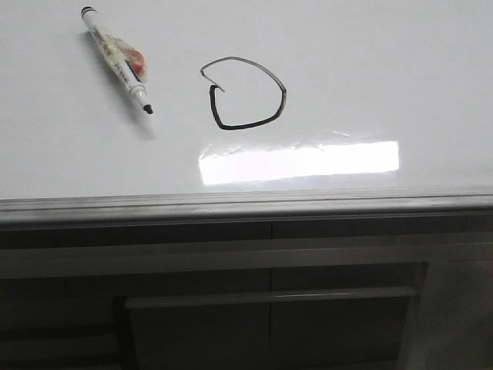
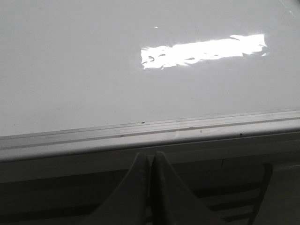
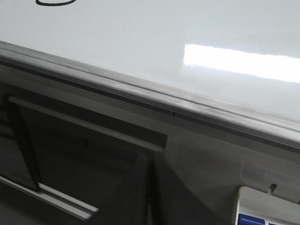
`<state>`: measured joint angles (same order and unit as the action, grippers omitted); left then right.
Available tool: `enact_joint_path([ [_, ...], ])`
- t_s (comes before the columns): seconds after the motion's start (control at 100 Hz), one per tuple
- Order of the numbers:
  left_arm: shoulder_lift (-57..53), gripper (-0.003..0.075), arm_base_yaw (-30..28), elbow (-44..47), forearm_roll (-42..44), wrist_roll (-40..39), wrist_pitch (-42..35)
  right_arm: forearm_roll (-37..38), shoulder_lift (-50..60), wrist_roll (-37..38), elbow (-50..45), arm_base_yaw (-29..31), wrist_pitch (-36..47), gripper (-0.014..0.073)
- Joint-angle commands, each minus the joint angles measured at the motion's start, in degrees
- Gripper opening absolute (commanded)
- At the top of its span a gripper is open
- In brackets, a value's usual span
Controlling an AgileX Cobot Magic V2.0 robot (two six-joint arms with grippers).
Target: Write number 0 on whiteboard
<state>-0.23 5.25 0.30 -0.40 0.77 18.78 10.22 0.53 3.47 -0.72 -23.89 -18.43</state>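
Zero [image 1: 245, 94] drawn on whiteboard [image 1: 370, 69]; marker [image 1: 117, 58] lies beside it. My left gripper [image 2: 150, 161] and right gripper [image 3: 149, 161] pressed together, empty; best kept clear of wet ink.

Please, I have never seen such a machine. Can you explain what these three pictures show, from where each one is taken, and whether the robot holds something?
A two-armed robot stands before a whiteboard. The front picture looks forward over the board: a lopsided black number 0 is drawn, and an uncapped marker lies to its left. The other two pictures come from cameras on each wrist. The left gripper is shut and holds nothing. The right gripper also looks shut and empty. Both hang at the board's near edge. The bright rectangle is only reflected light.
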Motion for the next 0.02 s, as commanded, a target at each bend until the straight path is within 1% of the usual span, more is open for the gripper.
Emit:
enact_joint_path([
  [0.0,-1.6,-0.0020,-0.1,1.8,-0.6,-0.1,-2.7,0.9,1.1,0.1,-0.6,0.5,1.1,-0.0047],
  [0.01,-1.6,-0.0020,-0.1,1.8,-0.6,-0.1,-2.7,0.9,1.1,0.1,-0.6,0.5,1.1,-0.0047],
])
